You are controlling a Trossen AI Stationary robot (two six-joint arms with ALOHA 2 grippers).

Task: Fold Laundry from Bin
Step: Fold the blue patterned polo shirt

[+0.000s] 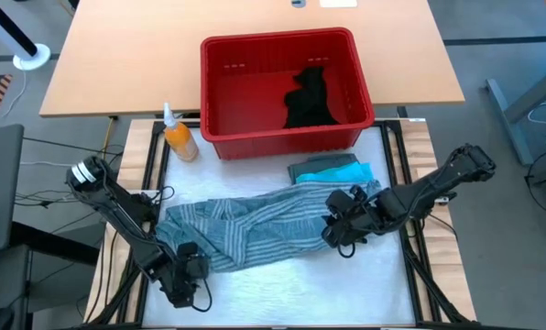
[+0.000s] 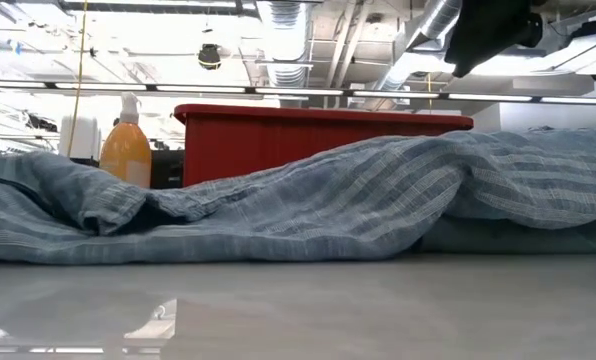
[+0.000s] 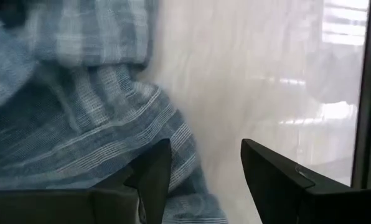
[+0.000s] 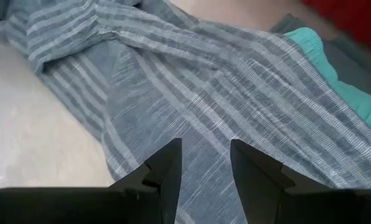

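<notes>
The striped button shirt (image 1: 255, 229) is lying crumpled across the middle of the white work surface (image 1: 291, 284), stretched from left to right, presumably pulled out of the bin so it can be flattened and folded. The left gripper (image 1: 189, 275) is sitting at the shirt's near-left end; in its wrist view the two dark fingers (image 3: 151, 177) are standing apart with nothing between them, one resting at the cloth's edge and the other over bare table, so it is looking poised to pinch a corner rather than holding one. The right gripper (image 1: 342, 225) is hovering over the shirt's right end, its jaws partly open and empty, with striped fabric filling the gap below them in its wrist view; judging by this, it is also lining up for a grab so both arms can spread the garment.

Just beyond the shirt's right end, a bright turquoise garment (image 1: 346, 172) is lying on a grey-green one (image 1: 314, 165), apparently already folded and stacked out of the way near the bin's front wall. The red bin (image 1: 218, 101) is standing at the far side of the table with a black garment (image 1: 310, 99) heaped inside, waiting its turn. An orange spray bottle (image 1: 177, 136) is standing just left of the bin.

No brand, label or readable writing is showing on any of these things.
</notes>
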